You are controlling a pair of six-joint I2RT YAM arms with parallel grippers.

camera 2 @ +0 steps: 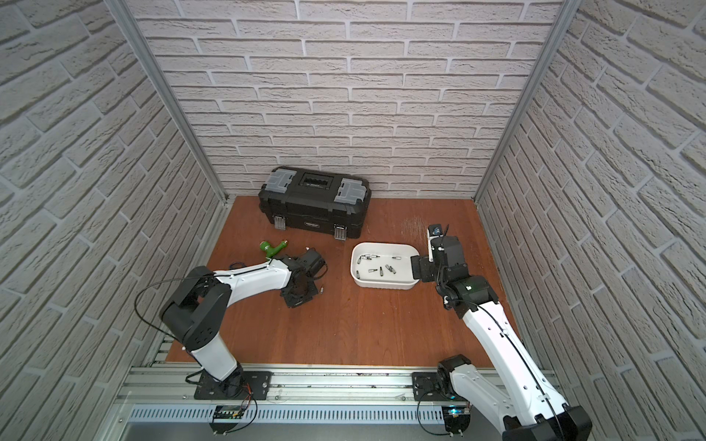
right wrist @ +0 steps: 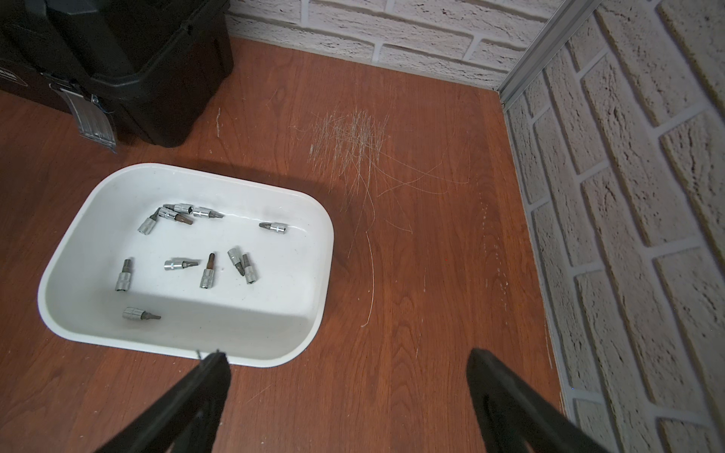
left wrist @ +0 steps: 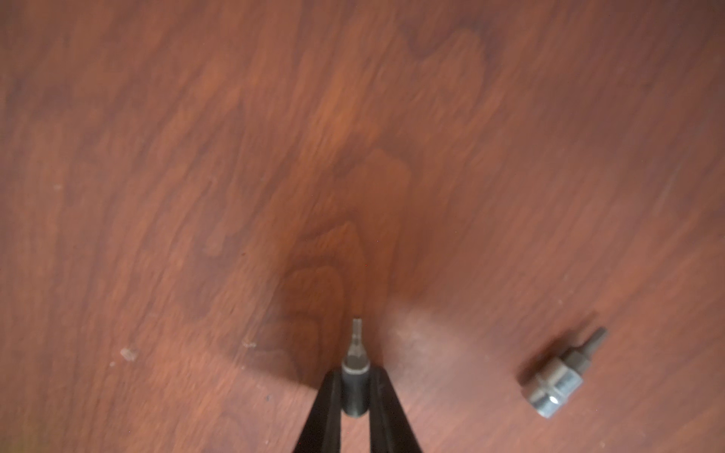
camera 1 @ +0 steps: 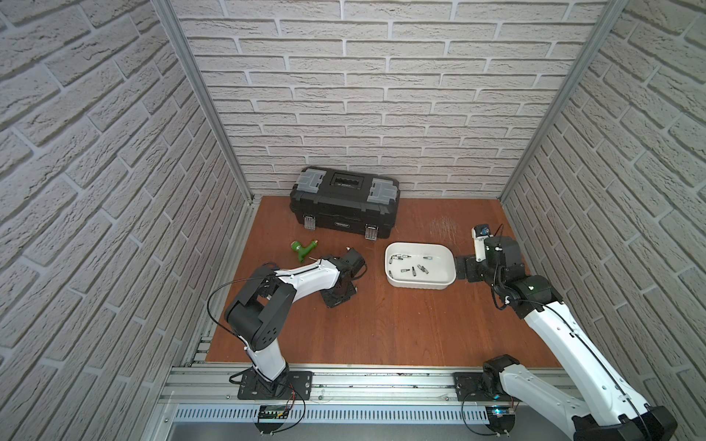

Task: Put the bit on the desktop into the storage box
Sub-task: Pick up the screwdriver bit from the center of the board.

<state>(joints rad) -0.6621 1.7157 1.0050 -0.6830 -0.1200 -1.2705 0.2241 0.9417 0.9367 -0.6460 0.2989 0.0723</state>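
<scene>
Between the fingers of the left pincer (left wrist: 355, 392), clenched tight on it, sits a small driver bit (left wrist: 355, 364). The wrist view does not show whether it has cleared the table (left wrist: 196, 157). Near it a second bit (left wrist: 561, 378) lies loose on the wood; in a top view that bit (camera 2: 322, 289) is a pale speck left of centre. Right of centre stands the storage box (camera 1: 420, 284), well apart from both, with about eleven bits (right wrist: 208, 270) scattered inside. The right pincer (right wrist: 345, 355) hangs released at the box's right-hand end in both top views, gripping nothing.

The task looks mostly done: two bits remain outside, one of them in hand. From above the left arm (camera 1: 305, 277) hides its own grasp and perhaps further bits. The green tool (camera 1: 303, 250) and black toolbox (camera 1: 344, 202), towards the table's upper left, seem uninvolved.
</scene>
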